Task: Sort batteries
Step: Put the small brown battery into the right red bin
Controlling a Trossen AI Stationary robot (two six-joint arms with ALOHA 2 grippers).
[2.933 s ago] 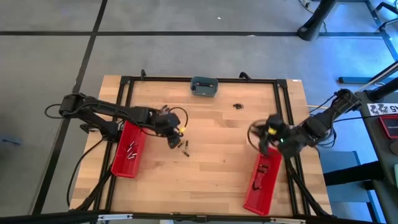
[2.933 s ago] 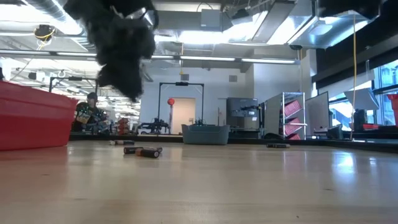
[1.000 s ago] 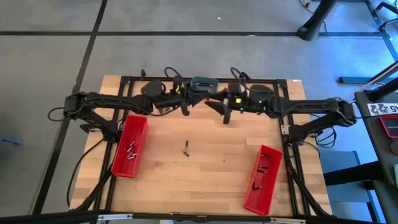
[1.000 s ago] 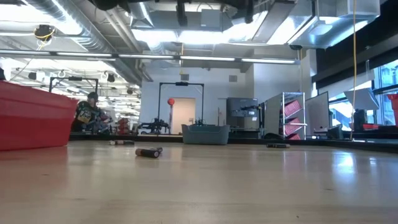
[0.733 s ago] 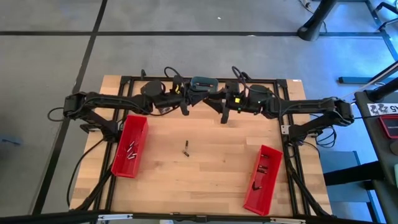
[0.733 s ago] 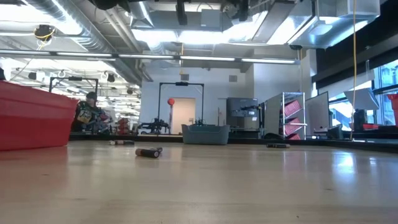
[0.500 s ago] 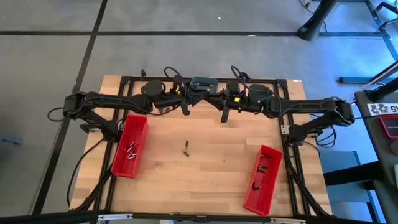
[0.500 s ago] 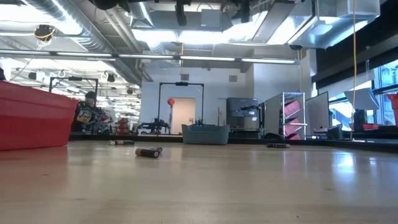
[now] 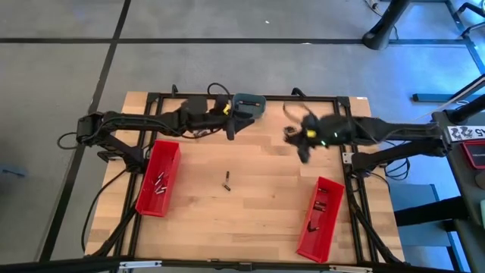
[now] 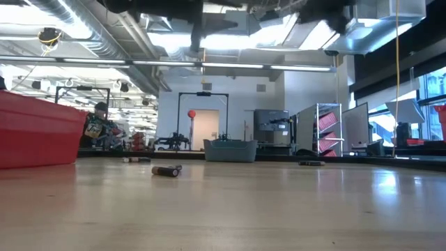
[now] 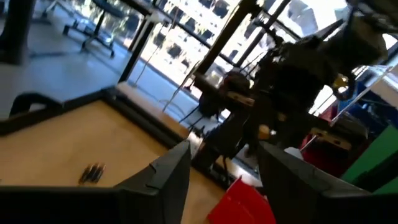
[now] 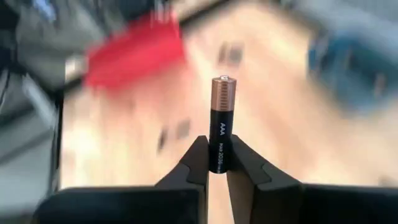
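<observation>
Right pincer [image 12: 217, 169] is pinching a battery [image 12: 221, 121] by its lower end, the long axis standing straight out from between the fingertips, copper cap end away from the wrist; printing on it reads AAA. In the high view the right pincer [image 9: 301, 139] is hanging over the far-right part of the desk [image 9: 258, 220], and the right red bin [image 9: 319, 220] is lying on its near side, toward the desk's front edge, so the carry is likely heading that way and the right arm is the nearer one to that bin. Left pincer [image 9: 231, 129] is sitting just beside the grey-blue dish [image 9: 248, 105] at the far edge, fingers [image 11: 166, 176] spread with nothing between them. Two of the batteries on the desk [image 9: 226, 180] are lying mid-desk, one with its long axis running roughly far-to-near, somewhat closer to the left arm; the left red bin [image 9: 158, 178] is already holding a few. Compared with a second ago: both pincers were crowded at the dish, right one open; now the right one is clamped on a battery and swinging away to the right, while the left has gone from shut to spread. The mid-desk batteries are not moving.
</observation>
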